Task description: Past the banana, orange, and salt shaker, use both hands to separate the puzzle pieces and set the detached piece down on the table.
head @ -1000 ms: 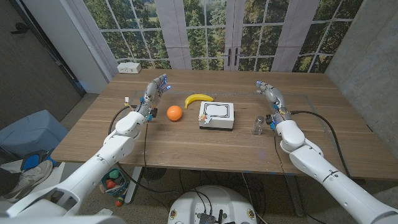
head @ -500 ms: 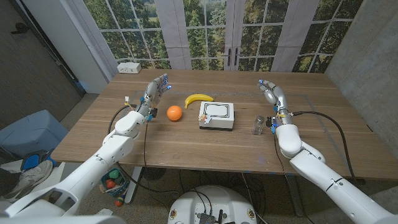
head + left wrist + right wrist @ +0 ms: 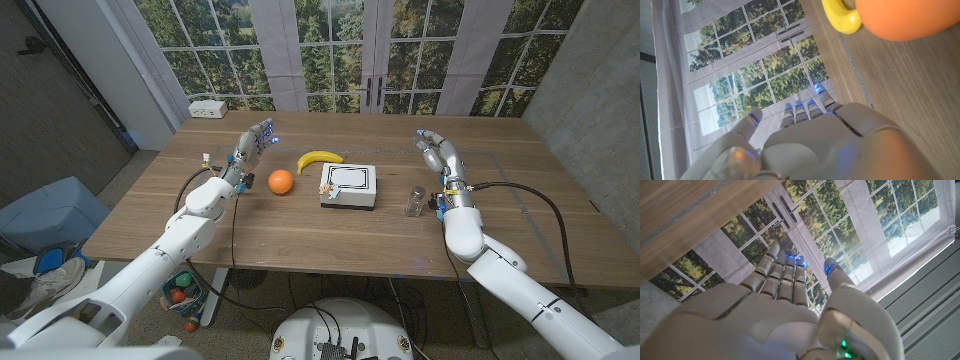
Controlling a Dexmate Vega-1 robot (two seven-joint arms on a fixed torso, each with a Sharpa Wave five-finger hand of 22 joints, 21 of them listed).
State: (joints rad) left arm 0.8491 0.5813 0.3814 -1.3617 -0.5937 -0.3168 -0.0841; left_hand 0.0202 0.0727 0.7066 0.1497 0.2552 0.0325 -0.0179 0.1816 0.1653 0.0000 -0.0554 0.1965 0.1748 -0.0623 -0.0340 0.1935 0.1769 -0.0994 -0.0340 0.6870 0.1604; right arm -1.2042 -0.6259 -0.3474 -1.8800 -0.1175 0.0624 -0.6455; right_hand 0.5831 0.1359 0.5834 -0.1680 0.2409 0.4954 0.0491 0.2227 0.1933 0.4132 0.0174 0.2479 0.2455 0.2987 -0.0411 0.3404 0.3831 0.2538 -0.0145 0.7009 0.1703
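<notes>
A white puzzle block [image 3: 349, 186] with a black outline on top sits mid-table. A banana [image 3: 318, 158] lies just behind it to the left, an orange [image 3: 280, 181] beside it on the left, and a clear salt shaker [image 3: 415, 201] to its right. My left hand [image 3: 252, 142] hovers open left of the orange, fingers extended and holding nothing. My right hand [image 3: 436, 152] is raised open behind the shaker, fingers partly curled. In the left wrist view the orange [image 3: 910, 17] and banana tip [image 3: 840, 17] show beyond my left hand [image 3: 805, 145]. My right hand [image 3: 785, 310] shows with fingers pointing toward the windows.
A white power strip [image 3: 207, 108] lies at the table's far left corner. Cables [image 3: 540, 200] run across the table on the right. Windows stand behind the far edge. Bare wood [image 3: 330, 235] lies in front of the puzzle.
My right hand has shifted slightly toward the right and nearer, with its arm drawing in. The left hand has barely moved. The objects have stayed put.
</notes>
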